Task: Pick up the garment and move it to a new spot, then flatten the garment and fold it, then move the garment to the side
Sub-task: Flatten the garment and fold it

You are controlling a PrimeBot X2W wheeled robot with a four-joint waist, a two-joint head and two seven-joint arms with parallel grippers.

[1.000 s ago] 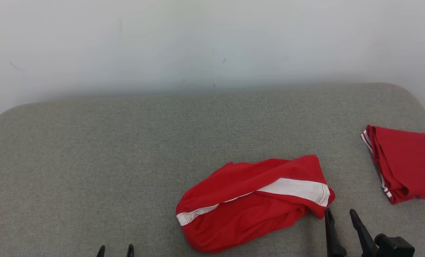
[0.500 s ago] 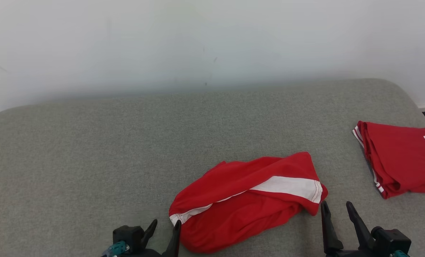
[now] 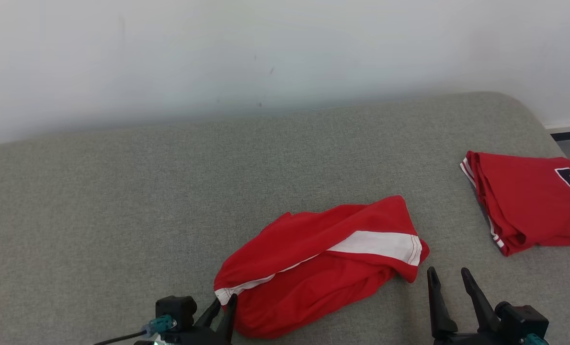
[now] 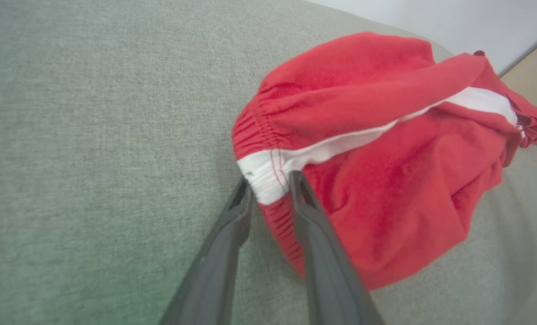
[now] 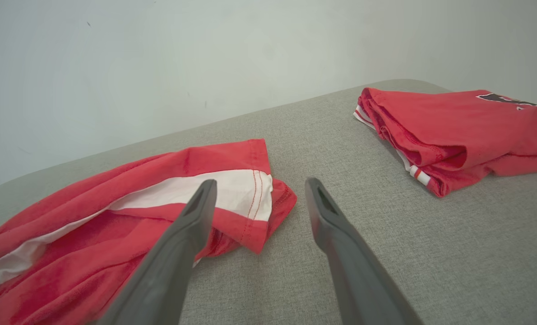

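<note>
The garment (image 3: 323, 258) is a crumpled pair of red shorts with a white side stripe, lying at the front middle of the grey cushion (image 3: 146, 191). My left gripper (image 3: 225, 301) is at its left end. In the left wrist view the left gripper (image 4: 270, 183) is closing on the white waistband end of the garment (image 4: 386, 135), with cloth between the two fingers but not yet pinched. My right gripper (image 3: 448, 271) stands open just right of the garment's hem corner, not touching it. In the right wrist view the right gripper (image 5: 260, 184) has nothing between its fingers, and the garment (image 5: 115, 225) lies to its left.
A folded red shirt (image 3: 529, 201) with dark lettering lies at the cushion's right edge, also seen as the folded red shirt (image 5: 453, 126). A pale wall (image 3: 285, 48) rises behind the cushion. Bare grey fabric spreads to the left and behind the garment.
The head camera has shifted. My left gripper came up from the bottom edge to the garment's waistband end and narrowed from wide open onto the cloth. The right gripper stayed open.
</note>
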